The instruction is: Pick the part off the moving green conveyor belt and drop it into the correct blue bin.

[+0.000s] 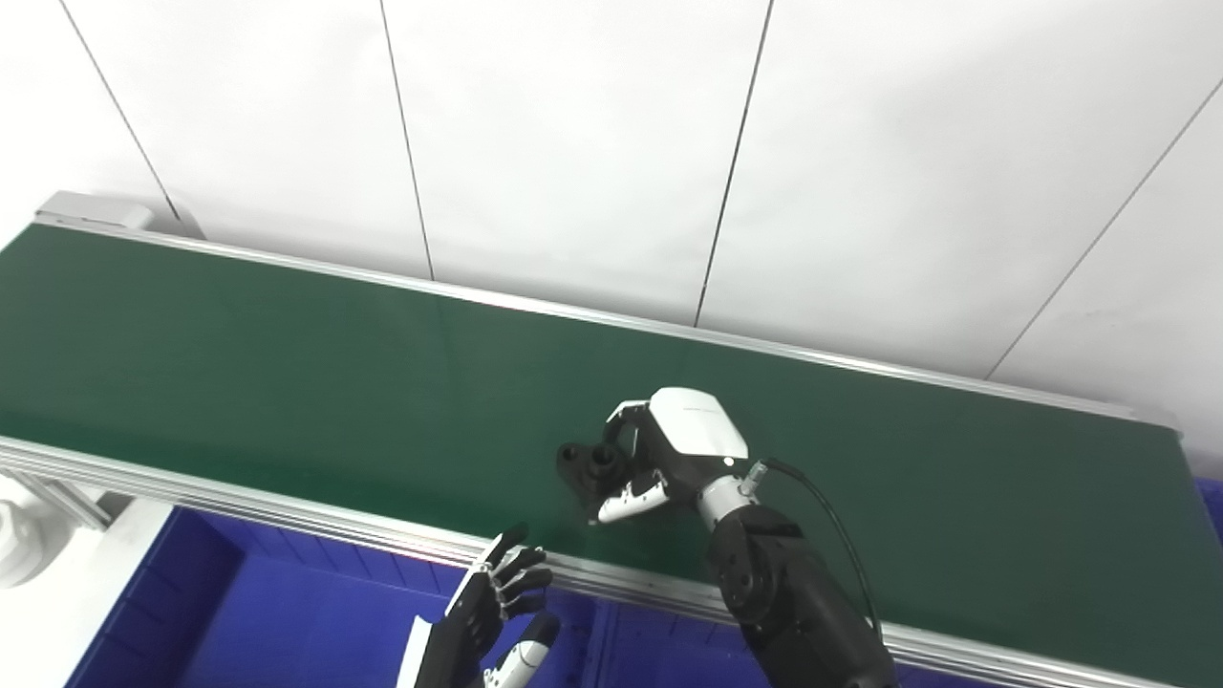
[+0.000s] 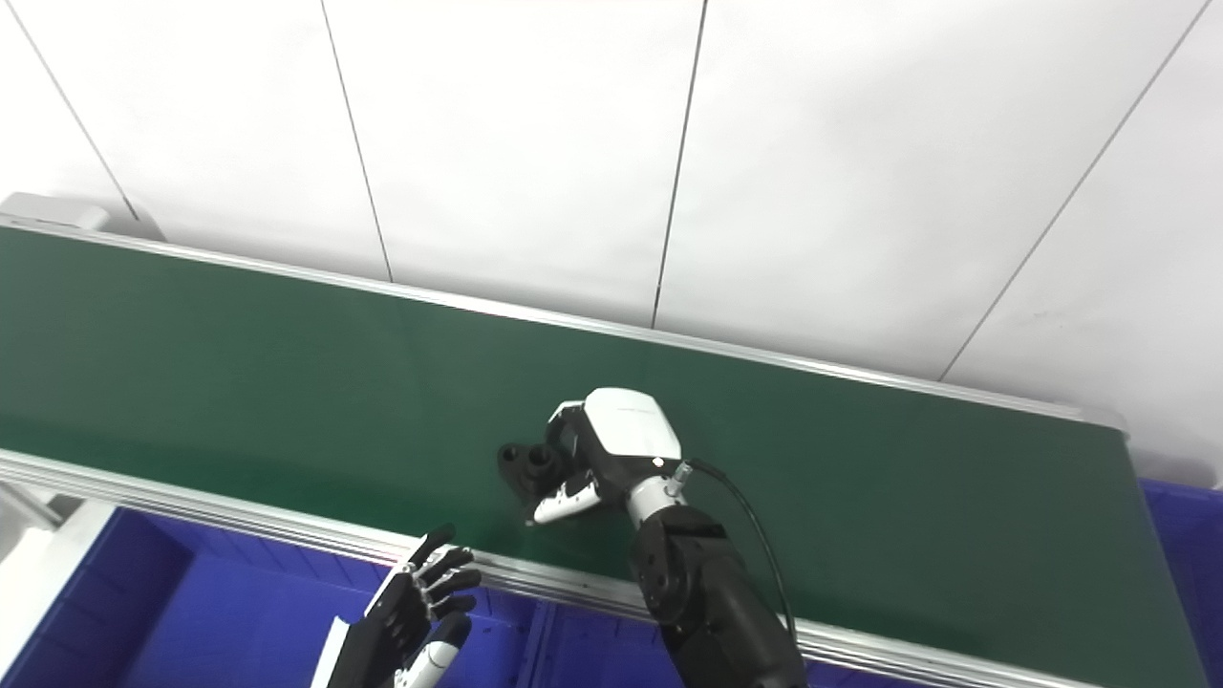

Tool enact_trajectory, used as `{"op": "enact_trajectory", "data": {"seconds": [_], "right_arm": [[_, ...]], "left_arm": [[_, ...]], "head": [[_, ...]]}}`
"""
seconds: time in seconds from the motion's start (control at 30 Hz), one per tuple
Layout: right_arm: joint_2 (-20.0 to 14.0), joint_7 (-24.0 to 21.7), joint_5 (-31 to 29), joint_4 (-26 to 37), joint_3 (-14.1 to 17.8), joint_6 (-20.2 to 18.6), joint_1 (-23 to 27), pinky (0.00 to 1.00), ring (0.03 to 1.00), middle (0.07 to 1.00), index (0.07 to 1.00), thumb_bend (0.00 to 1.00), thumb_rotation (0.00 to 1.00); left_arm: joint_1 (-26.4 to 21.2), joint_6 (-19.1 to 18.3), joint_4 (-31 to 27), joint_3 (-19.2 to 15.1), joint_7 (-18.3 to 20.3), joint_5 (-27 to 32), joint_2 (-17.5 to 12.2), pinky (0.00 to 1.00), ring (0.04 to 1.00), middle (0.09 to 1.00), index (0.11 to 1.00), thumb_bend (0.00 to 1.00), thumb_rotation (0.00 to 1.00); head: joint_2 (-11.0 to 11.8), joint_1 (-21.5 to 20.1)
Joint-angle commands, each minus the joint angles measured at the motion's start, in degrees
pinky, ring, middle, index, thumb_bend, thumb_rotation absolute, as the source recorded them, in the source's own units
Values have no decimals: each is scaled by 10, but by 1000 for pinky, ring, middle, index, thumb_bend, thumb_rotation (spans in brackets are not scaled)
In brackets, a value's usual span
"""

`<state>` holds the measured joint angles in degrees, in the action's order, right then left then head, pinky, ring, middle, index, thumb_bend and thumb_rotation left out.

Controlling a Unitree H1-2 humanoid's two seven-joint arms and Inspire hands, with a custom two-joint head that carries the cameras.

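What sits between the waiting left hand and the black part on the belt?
Only bare green belt and its metal front rail separate the left hand from the black part, which the right hand is closing around; both views show it.

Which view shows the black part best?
The left eye view: the black part shows plainly between the right hand's fingers on the green belt. The right eye view shows the same part, somewhat smaller.

Factory-style sorting line; green conveyor belt, blue bins, white panelled wall
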<state>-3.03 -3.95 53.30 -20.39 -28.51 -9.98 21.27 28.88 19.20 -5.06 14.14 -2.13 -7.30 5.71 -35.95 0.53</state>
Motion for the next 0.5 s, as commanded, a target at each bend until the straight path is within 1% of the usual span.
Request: {"op": "enact_trajectory", "data": {"seconds": [0.0,0.2,0.37,0.47], "right_arm": [[0,12,12,-18,-21,12,7,189,255,363,500,514,162],[-5,49,18,-42,-45,-7,4,172,233,331,486,503,150],[-5,63,17,-50,-50,-22,2,159,224,323,485,502,150],[-1,71,11,-50,-47,-30,-1,159,223,318,481,503,149]], "left_arm": [[11,-1,-21,25,-3,-2,33,731,772,809,892,413,586],[13,-13,-28,28,0,4,32,734,770,782,882,410,587],[14,-21,-34,29,3,10,30,739,767,749,880,391,584],[13,-22,-34,29,3,10,29,730,757,732,881,379,585]], "head": [[0,1],[-2,1],[-4,-2],[-4,-3]]}}
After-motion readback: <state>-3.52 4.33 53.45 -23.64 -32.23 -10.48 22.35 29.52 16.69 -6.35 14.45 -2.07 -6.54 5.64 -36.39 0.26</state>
